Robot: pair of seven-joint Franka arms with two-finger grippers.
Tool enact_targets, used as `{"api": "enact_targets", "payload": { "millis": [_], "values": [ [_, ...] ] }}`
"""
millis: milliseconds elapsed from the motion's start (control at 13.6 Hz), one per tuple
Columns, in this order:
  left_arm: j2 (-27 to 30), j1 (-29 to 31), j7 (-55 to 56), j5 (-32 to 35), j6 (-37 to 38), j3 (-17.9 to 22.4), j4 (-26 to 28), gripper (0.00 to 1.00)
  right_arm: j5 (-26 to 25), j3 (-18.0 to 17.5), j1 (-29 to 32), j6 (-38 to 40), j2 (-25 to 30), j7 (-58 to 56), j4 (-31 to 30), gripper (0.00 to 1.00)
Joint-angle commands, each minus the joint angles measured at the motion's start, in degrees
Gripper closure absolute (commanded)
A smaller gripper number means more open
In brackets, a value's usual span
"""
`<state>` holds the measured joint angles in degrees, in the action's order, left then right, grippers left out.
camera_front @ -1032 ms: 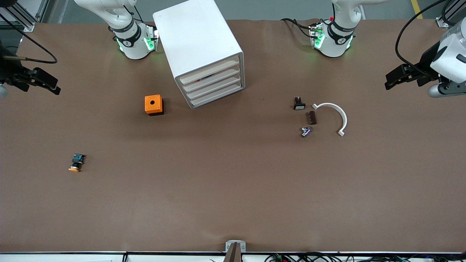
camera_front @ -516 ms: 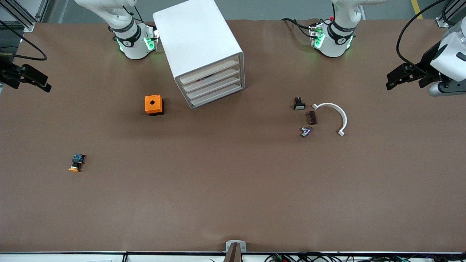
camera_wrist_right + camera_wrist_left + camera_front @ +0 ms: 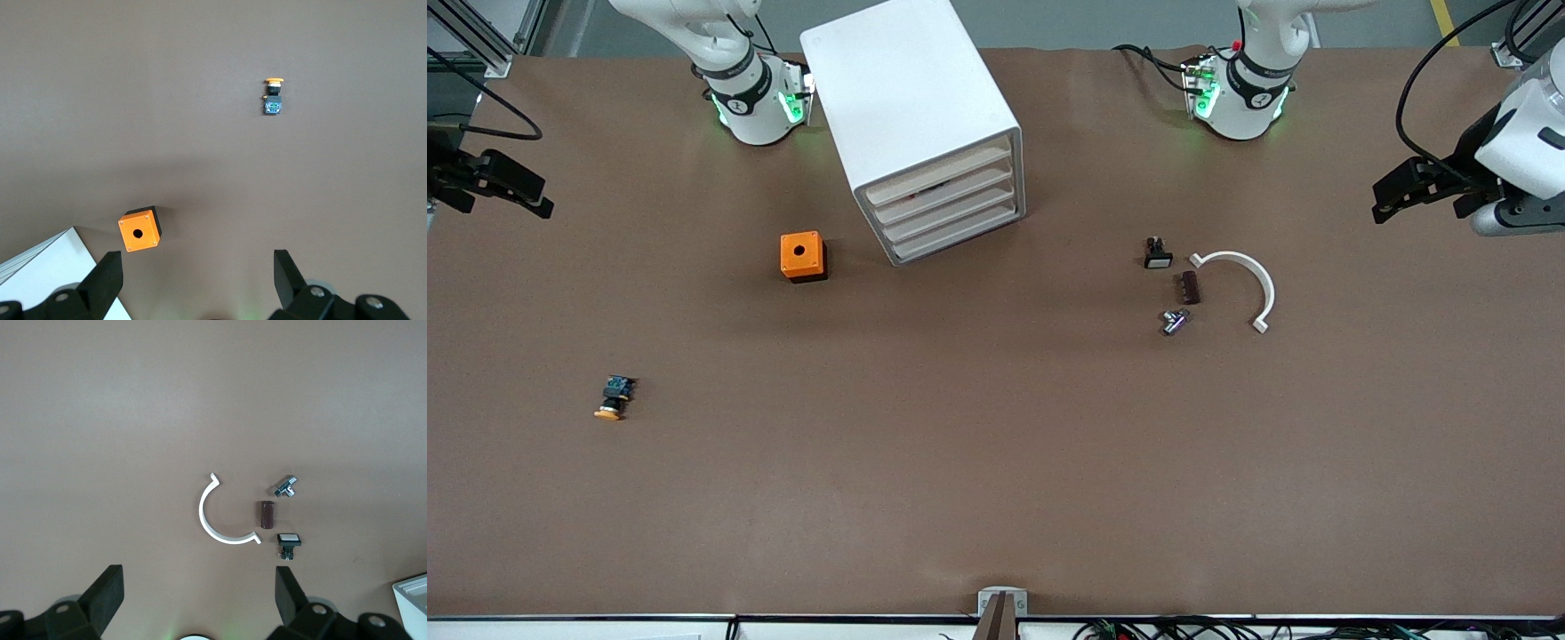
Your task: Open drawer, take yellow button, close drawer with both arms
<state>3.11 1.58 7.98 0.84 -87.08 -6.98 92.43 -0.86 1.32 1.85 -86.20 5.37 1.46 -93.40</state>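
Brown tabletop [image 3: 996, 462] up front: white drawer unit [image 3: 925, 133] all shut, button [image 3: 613, 397] lying out near the right arm's end, so probably done. Left tool [image 3: 200, 597] parked high over white arc clip [image 3: 217, 520], wide open, empty. Right tool [image 3: 193, 277] likewise, showing button [image 3: 272, 97]: orange cap, black body, blue end.
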Motion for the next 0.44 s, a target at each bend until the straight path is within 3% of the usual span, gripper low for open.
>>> {"api": "enact_targets", "payload": {
  "millis": [0,369],
  "values": [
    [0.6,0.4,-0.9,1.3,-0.8,-0.8,0.8,0.00,0.5,-0.4,0.7,1.0,-0.4,-0.8,1.2,0.00],
    [0.8,0.3,0.2,0.5,-0.7,-0.8,0.9,0.00,0.5,-0.4,0.6,1.0,-0.5,-1.2,1.2,0.00]
  ]
}}
